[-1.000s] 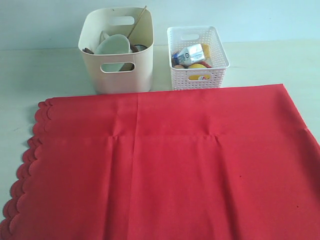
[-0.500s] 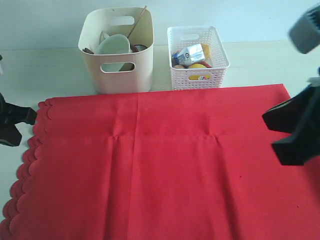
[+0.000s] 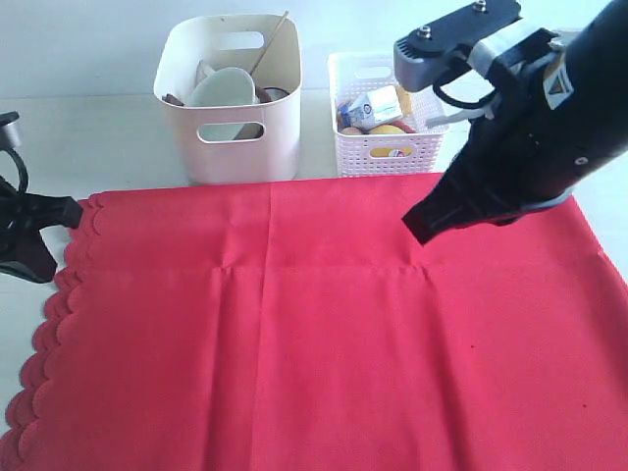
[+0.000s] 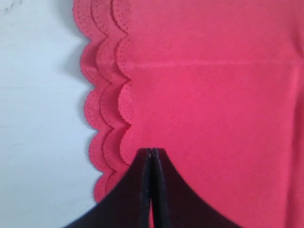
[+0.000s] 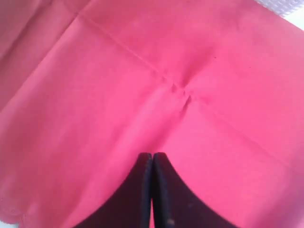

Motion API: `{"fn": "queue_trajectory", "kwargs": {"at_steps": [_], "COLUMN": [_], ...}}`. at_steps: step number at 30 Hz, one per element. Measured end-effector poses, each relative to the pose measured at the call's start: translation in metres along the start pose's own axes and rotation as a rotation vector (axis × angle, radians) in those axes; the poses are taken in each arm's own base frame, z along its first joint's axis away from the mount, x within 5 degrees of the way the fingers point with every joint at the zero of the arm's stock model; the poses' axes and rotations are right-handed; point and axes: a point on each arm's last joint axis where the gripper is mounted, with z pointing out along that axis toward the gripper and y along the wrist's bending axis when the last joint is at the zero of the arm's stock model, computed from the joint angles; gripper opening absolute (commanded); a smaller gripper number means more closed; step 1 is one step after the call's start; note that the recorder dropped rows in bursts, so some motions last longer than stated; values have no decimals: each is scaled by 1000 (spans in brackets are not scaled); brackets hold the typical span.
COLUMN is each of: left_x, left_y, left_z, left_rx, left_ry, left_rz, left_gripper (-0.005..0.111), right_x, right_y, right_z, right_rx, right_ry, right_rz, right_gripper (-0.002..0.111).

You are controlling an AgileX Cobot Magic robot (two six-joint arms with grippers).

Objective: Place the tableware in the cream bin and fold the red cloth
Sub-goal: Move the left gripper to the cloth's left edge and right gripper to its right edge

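The red cloth (image 3: 324,324) lies spread flat over the table, its scalloped edge (image 4: 102,118) on the left. The cream bin (image 3: 231,132) stands behind it and holds the tableware: a pale bowl (image 3: 224,90), a chopstick (image 3: 270,41) leaning out, and dark wooden pieces. My left gripper (image 3: 74,213) sits shut at the cloth's far left corner; in the left wrist view it (image 4: 151,152) hovers over the scalloped edge, holding nothing. My right gripper (image 3: 414,228) is shut above the cloth's back middle-right, over a crease crossing (image 5: 180,92), nothing between its tips (image 5: 152,156).
A white lattice basket (image 3: 390,147) with a milk carton (image 3: 375,106) and other food stands right of the cream bin. The right arm's black body (image 3: 530,128) partly hides that basket and the cloth's back right corner. Pale tabletop (image 3: 108,137) shows left of the bins.
The right arm has swung in from the right edge to over the cloth's back middle-right. The left gripper has edged rightward to the cloth's far left corner. Both stay shut.
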Motion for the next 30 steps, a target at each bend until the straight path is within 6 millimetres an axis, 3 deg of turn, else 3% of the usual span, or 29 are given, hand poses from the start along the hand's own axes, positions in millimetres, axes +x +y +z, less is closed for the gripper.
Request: {"fn": "queue_trajectory", "kwargs": {"at_steps": [5,13,18,26,30], "left_x": [-2,-11,-20,-25,-26], "left_y": [9,13,14,25,29], "left_z": [8,17,24,36,35], "left_rx": [8,9,23,42,41], "left_ry": [31,54,59,90,87], "left_rz": [-27,-33,-14,-63,-63], "left_gripper": [2,30,31,32,56], "right_x": [-9,-10,1,14,17], "right_y": [-27,-77,-114,-145,-150], "right_z": [19,60,102,118,131], "right_rx": [40,71,-13,10,12], "right_ry": [53,175,261,261,273], "right_rz": [70,198,336,437,451], "right_gripper": [0,0,0,0,0]}}
